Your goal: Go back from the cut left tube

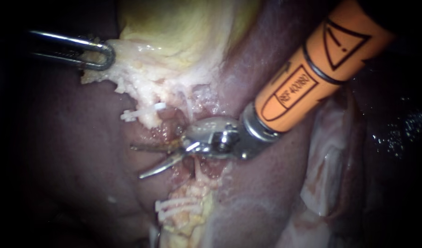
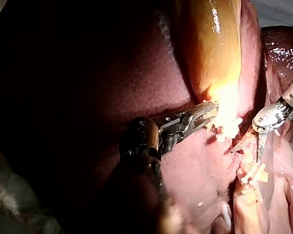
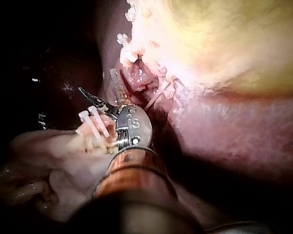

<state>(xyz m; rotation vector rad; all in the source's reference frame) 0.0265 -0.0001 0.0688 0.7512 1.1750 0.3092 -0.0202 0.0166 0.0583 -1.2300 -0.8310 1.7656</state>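
Between the clips (image 1: 142, 112), the cut tube (image 1: 171, 127) lies parted; my right instrument's (image 1: 139, 160) end effector stands spread in that gap, holding nothing. Retreat looks barely begun: next, pull straight back along the shaft, while my left instrument (image 1: 103, 54) clenches the gallbladder (image 1: 174, 41)

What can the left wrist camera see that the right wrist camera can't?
Only the left wrist view shows the left instrument, holding the pale end of the gallbladder. Only the right wrist view plainly shows the raw pink tissue just ahead of the right instrument; glare hides that spot in the other view. Both show the right instrument with its blades open and empty, the white clips beside it, and the yellow gallbladder.
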